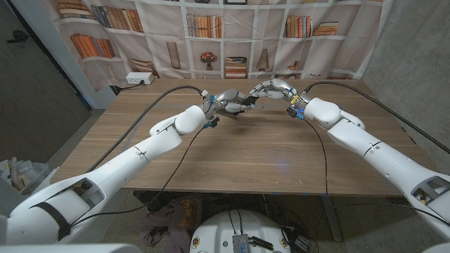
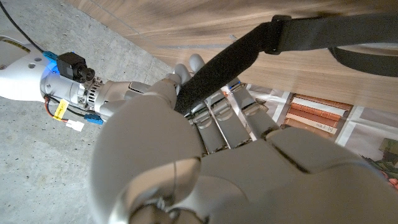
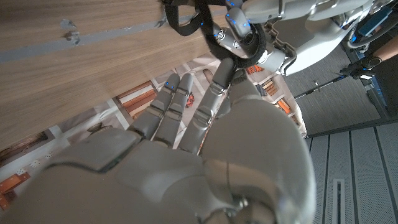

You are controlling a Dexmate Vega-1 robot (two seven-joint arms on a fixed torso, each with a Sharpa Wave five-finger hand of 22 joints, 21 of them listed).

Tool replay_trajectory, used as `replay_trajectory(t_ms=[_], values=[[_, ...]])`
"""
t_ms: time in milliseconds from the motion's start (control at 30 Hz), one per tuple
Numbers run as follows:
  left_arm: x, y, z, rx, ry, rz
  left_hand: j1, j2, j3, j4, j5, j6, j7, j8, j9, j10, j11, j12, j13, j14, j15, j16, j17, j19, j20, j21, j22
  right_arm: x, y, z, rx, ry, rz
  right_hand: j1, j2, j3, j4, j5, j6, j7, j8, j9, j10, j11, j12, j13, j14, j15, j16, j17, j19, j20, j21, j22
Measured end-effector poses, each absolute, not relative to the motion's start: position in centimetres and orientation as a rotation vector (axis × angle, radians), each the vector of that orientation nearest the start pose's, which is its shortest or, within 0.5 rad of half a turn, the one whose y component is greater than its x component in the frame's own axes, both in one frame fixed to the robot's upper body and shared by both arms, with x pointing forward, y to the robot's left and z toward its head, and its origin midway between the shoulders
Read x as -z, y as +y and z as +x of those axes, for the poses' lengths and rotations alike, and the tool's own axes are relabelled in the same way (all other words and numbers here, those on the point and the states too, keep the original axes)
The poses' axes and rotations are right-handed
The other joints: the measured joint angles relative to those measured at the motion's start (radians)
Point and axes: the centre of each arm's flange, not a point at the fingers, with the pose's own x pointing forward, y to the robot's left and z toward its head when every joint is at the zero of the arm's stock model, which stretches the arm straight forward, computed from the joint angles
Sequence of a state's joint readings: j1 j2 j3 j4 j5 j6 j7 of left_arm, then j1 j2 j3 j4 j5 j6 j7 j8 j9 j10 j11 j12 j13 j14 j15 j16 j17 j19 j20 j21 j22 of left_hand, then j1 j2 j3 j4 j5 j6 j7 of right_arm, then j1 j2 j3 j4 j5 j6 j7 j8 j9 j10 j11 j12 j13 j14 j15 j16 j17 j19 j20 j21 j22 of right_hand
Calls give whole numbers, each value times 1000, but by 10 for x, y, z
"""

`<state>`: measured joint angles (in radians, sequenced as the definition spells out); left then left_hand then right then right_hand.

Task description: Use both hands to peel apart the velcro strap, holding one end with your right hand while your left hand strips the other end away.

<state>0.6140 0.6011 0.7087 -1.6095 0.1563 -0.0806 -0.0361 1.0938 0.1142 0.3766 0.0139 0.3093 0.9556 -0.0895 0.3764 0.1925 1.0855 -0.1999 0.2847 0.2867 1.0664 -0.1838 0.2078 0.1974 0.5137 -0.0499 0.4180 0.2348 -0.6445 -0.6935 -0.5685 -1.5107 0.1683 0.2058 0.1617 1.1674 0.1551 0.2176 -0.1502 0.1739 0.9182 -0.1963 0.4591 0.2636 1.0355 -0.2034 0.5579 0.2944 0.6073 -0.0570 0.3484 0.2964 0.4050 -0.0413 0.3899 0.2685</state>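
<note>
Black velcro strap (image 1: 247, 102) is held in the air above the far middle of the wooden table (image 1: 267, 158), between the two hands. In the left wrist view the strap (image 2: 249, 50) is seen as a broad dark band running out from the left hand's fingers (image 2: 214, 109), with a step where one layer lies over another and a loop curving off at the far end. The left hand (image 1: 226, 104) is clamped on its end of the strap, band pinched against the fingers. The right hand (image 1: 273, 89) is raised just right of the strap; in the right wrist view its fingers (image 3: 180, 106) are seen extended and close together, reaching toward a dark loop of strap (image 3: 180, 22) near the other hand. Whether the right hand actually grips the strap cannot be told from the pictures.

Both hands are close together, well above the tabletop, at the far side of the table. A faint shadow is cast on the wood beneath them. Black cables (image 1: 169, 91) are trailed from both wrists back over the table.

Behind the table a printed bookshelf backdrop (image 1: 232, 35) is hung. A white power strip (image 1: 138, 79) is noted at the far left, on the table corner.
</note>
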Motion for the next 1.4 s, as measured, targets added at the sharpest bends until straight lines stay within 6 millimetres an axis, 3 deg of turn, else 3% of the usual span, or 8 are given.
replay_trajectory(t_ms=[67, 167, 233, 333, 400, 800, 1400], values=[[-47, 113, 604, 386, -806, 992, 0, 0, 0, 0, 0, 0, 0, -1, 0, 0, 0, 0, 0, 0, 0, 0, 0, 0, 0, 0, 0, -64, -207, 617, -430, -736, -752, 15, -2, 0, 0, 0, 0, 0, 0, -1, 5, 5, 2, 6, 53, -2, 30, 21, 4, -3, 21, 10], [-47, 115, 605, 381, -805, 991, 0, 0, 0, 0, 0, 0, 0, -1, 0, 0, 0, 0, 0, 0, 0, 0, 0, 0, 0, 0, 0, -65, -207, 616, -422, -744, -755, 52, -15, -18, 1, 0, -2, -3, 0, 2, 6, 7, -6, 18, 222, -25, 148, 146, 52, -3, 135, 84], [-47, 115, 605, 378, -805, 991, 0, 0, 0, 0, 0, 0, 0, -1, 1, 0, 0, 0, 0, 0, 0, 0, 0, 0, 0, 0, 0, -64, -207, 616, -418, -748, -753, 69, -22, -43, 6, 4, -6, -6, -3, 10, 8, 8, -37, 41, 335, -59, 229, 300, 75, -3, 307, 181], [-48, 116, 605, 375, -805, 990, 0, 0, 0, 0, 0, 0, 0, -1, 1, 0, 0, -3, 0, 0, 0, 0, 0, 0, 0, 4, 0, -65, -208, 616, -412, -754, -750, 79, -19, -64, 12, 4, 1, -12, -40, 31, 12, 12, -111, 84, 395, -96, 195, 481, 33, -5, 631, 275], [-48, 116, 605, 374, -805, 990, 0, 0, 0, 0, 0, 0, 0, -2, 1, 0, 0, -3, 0, 0, 0, 0, 0, 0, 0, 4, -2, -65, -209, 616, -410, -756, -749, 79, -19, -65, 12, 4, 1, -13, -49, 39, 12, 12, -130, 94, 412, -103, 177, 510, 31, -4, 712, 285], [-50, 120, 610, 367, -800, 992, 0, 0, 0, 0, 5, 0, 0, -2, 1, 0, 0, -4, 0, 0, 0, 0, 0, -4, 4, 4, -3, -66, -208, 619, -421, -767, -750, 104, -10, -53, 1, 4, -3, -9, -58, 47, -10, 16, -137, 107, 417, -107, 162, 517, 80, -6, 743, 269], [-51, 117, 612, 376, -805, 998, 0, 0, 0, 0, 5, -2, -2, -6, 6, 2, -2, -8, -1, 0, 0, 0, 0, -3, 4, 11, -3, -73, -218, 625, -421, -769, -726, 111, -12, -49, -3, 8, 3, -4, -58, 42, -10, 23, -136, 116, 431, -114, 158, 526, 90, -7, 743, 250]])
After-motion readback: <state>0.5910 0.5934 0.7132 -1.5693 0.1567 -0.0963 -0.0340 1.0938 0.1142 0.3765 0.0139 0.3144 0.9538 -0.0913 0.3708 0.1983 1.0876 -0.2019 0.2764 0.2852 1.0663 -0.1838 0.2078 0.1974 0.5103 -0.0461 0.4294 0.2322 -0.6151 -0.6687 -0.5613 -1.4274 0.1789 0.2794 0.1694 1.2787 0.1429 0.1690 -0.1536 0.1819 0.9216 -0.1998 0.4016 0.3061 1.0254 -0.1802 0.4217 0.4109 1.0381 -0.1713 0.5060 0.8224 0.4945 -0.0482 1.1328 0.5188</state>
